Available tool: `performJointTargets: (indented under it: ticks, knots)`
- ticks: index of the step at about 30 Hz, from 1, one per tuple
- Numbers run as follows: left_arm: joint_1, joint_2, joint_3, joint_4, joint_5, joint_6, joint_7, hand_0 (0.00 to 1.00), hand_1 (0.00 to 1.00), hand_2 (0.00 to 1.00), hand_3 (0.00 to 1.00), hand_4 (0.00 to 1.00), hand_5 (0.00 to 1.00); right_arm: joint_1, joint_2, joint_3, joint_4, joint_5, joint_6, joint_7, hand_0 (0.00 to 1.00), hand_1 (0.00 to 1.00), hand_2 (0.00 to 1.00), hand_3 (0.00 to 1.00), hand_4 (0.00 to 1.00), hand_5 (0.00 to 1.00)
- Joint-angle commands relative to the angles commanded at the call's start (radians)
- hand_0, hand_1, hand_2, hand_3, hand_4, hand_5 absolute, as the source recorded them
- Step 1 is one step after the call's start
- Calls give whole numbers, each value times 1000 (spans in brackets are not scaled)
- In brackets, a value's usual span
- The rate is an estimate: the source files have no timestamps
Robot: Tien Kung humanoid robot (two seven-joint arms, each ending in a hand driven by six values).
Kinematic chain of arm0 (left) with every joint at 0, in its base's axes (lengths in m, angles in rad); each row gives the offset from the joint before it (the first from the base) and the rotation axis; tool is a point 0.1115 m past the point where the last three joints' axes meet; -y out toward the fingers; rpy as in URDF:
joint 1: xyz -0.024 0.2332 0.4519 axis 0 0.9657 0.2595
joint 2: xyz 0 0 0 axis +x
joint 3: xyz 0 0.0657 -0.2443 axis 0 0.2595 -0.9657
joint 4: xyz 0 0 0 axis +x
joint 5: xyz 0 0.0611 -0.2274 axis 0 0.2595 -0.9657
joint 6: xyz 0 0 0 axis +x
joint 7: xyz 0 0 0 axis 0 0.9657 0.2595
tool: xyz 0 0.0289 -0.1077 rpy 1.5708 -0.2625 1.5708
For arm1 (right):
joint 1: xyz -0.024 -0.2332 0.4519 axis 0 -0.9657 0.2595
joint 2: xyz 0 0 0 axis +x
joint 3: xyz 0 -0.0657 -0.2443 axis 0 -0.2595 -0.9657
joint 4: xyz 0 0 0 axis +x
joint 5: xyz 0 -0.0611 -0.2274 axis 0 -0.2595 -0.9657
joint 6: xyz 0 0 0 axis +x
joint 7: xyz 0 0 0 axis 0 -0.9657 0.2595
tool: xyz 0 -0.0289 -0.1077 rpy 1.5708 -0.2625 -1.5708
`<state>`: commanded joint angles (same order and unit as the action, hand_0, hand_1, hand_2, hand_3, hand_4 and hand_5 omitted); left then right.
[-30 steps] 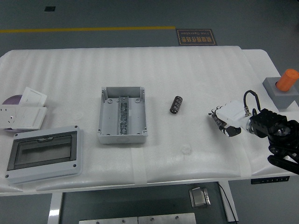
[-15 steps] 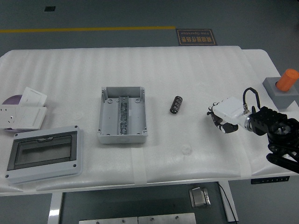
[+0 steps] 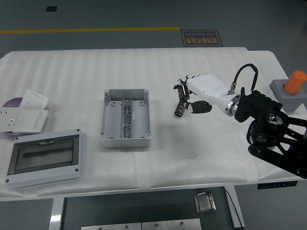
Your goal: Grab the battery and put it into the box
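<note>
A: Where is the battery [image 3: 180,108] in this view?

B: You find it lying on the white table [image 3: 216,158], a small dark cylinder to the right of the open grey box [image 3: 125,118] and apart from it. It is not yet lifted, as far as the view shows.

A: And the right hand [image 3: 192,96]?

B: You see it directly over and beside the battery, fingers [image 3: 181,88] curled over the cylinder's upper end, thumb on the near side. Whether they grip it or only bracket it, you cannot tell; contact is not clear.

A: How much of the task is done?

B: Judge it as early. Whether the grasp is made is not clear; the lift, the carry leftward and the placing in the box all remain. The box stands open, with a rail of terminals down its middle.

A: Anything else to note?

B: A clear-windowed cover [image 3: 44,159] and white plates [image 3: 28,112] lie far left; a grey block with an orange cap [image 3: 291,88] sits at the right edge. The left hand is out of view.
</note>
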<state>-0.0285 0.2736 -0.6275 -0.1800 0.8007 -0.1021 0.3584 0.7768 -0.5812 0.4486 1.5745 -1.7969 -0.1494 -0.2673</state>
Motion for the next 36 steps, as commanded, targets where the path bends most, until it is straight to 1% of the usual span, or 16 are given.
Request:
performJointTargets:
  ticks: [1, 3, 6, 7, 12, 13, 15, 18, 19, 23, 28, 30, 31, 34, 36]
  knots:
    - [0, 1, -2, 0, 3, 0, 1, 665, 680, 556, 582, 604, 446, -4, 21, 15, 6, 6, -11, 1, 411, 549, 713, 760, 290, 82]
    - [1, 2, -5, 0, 5, -1, 2, 665, 680, 556, 582, 604, 446, -10, 62, 32, 6, 19, -30, 6, 411, 549, 713, 760, 290, 82]
    - [4, 2, -11, 0, 12, -2, 5, 665, 680, 556, 582, 604, 446, -20, 130, 33, -19, 40, -49, 14, 411, 549, 713, 760, 290, 82]
    - [4, 3, -14, 0, 15, -2, 6, 666, 680, 556, 582, 603, 447, -24, 152, 30, -29, 47, -53, 17, 458, 570, 756, 783, 439, 233]
    - [7, 2, -15, 0, 14, -2, 7, 666, 680, 556, 582, 603, 447, -48, 250, 4, -83, 68, -47, 25, 458, 570, 756, 783, 439, 233]
    - [8, 2, -16, 0, 14, -2, 7, 665, 679, 554, 580, 602, 448, -53, 267, -5, -94, 76, -48, 27, 730, 765, 853, 920, 555, 308]
    - [8, 2, -15, 0, 14, -2, 8, 665, 679, 554, 580, 602, 448, -62, 294, -25, -114, 91, -50, 33, 730, 765, 853, 920, 555, 308]
    - [8, 2, -12, 0, 11, -3, 8, 665, 679, 554, 580, 602, 448, -69, 317, -50, -138, 109, -57, 44, 730, 765, 853, 920, 555, 308]
    - [8, 2, -10, 0, 9, -3, 7, 663, 679, 554, 581, 600, 445, -70, 321, -54, -143, 112, -59, 47, 820, 830, 913, 977, 586, 313]
    - [7, 2, -7, 0, 5, -5, 8, 663, 679, 554, 581, 600, 445, -71, 322, -52, -167, 119, -62, 53, 820, 830, 913, 977, 586, 313]
    - [6, 1, -4, 0, 2, -5, 7, 663, 679, 550, 580, 593, 439, -66, 293, -13, -197, 124, -63, 53, 827, 837, 921, 986, 602, 321]
    - [6, 2, -4, 0, 2, -5, 6, 663, 679, 550, 580, 593, 439, -58, 273, 10, -231, 119, -64, 49, 827, 837, 921, 986, 602, 321]
    - [6, 2, -5, 0, 2, -4, 6, 664, 678, 507, 576, 593, 440, -54, 266, 18, -248, 116, -64, 47, 824, 833, 918, 991, 597, 318]
    - [6, 2, -3, 0, 0, -4, 6, 664, 678, 507, 576, 593, 440, -36, 243, 24, -304, 111, -58, 35, 824, 833, 918, 991, 597, 318]
    - [5, 3, 0, 0, -4, -4, 5, 664, 678, 507, 576, 593, 440, -22, 228, 7, -347, 119, -48, 26, 824, 833, 918, 991, 597, 318]
